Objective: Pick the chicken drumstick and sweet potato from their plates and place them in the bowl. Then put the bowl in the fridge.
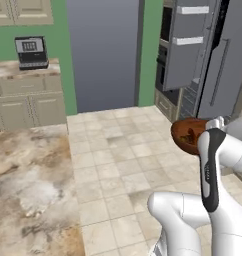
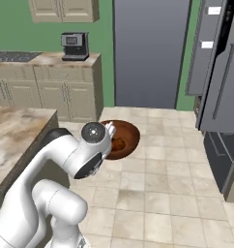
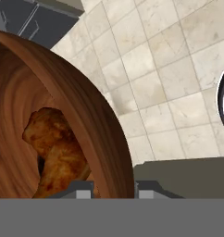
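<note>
bowl (image 3: 72,106): wooden, dark reddish-brown, up in the air over the tile floor. Sits mid-right in the left base view, dead center in the right base view, and takes the left half of the hand view. Looks tipped a bit, probably because it's hanging off 1 edge.

gripper (image 3: 115,190): the 2 finger tips show at the bottom of the hand view with the bowl's rim wall running down between them, so it's pinched on the rim. Grabbing the wall makes sense, the bowl is way too wide to take whole.

chicken drumstick (image 3: 56,148): golden-brown lump lying low inside the bowl, lower left of the hand view. It's slid toward the low side near the fingers, I'd guess from the tilt.

sweet potato: can't really pick it out. There's something dark in the bowl in the base views, too blurry to call.

fridge (image 1: 220,60): grey steel, upper right in both base views, door (image 1: 185,47) swung open with white bins showing. Already open, so the bowl can go straight in.

progress: my read is the loading is done and this is the carry to the fridge. Main risk is food rolling out.
</note>
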Controlling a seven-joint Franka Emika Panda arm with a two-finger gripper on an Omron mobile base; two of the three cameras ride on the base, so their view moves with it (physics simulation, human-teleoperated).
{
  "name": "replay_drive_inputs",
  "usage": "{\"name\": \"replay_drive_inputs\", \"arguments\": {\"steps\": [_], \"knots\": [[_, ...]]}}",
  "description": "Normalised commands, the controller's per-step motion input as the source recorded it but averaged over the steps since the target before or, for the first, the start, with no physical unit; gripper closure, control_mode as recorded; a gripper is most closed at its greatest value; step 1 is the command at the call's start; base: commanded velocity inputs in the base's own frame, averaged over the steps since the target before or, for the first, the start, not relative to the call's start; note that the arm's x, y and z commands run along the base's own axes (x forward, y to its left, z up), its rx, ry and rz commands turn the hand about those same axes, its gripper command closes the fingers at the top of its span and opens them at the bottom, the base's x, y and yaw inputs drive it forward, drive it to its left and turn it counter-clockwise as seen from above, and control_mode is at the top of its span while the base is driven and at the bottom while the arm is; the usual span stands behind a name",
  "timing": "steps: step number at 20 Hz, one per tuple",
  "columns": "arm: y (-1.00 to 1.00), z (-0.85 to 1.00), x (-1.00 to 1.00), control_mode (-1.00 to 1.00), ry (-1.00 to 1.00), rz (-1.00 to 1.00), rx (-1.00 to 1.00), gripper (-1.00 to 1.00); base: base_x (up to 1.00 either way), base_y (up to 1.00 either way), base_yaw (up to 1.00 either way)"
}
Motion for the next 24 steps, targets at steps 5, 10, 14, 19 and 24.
{"name": "replay_drive_inputs", "arguments": {"steps": [5, 10, 14, 19, 24], "knots": [[0.00, 0.00, 0.00, 1.00, 0.00, 0.00, 0.00, 1.00, 0.94, -0.15, 0.17], [0.00, 0.00, 0.00, 1.00, 0.00, 0.00, 0.00, 1.00, 0.94, -0.17, 0.07], [0.00, 0.00, 0.00, 1.00, 0.00, 0.00, 0.00, 1.00, 0.91, -0.09, -0.02], [0.00, 0.00, 0.00, 1.00, 0.00, 0.00, 0.00, 1.00, 0.79, -0.01, -0.15], [0.00, 0.00, 0.00, 1.00, 0.00, 0.00, 0.00, 1.00, 0.62, 0.00, -0.36]]}}
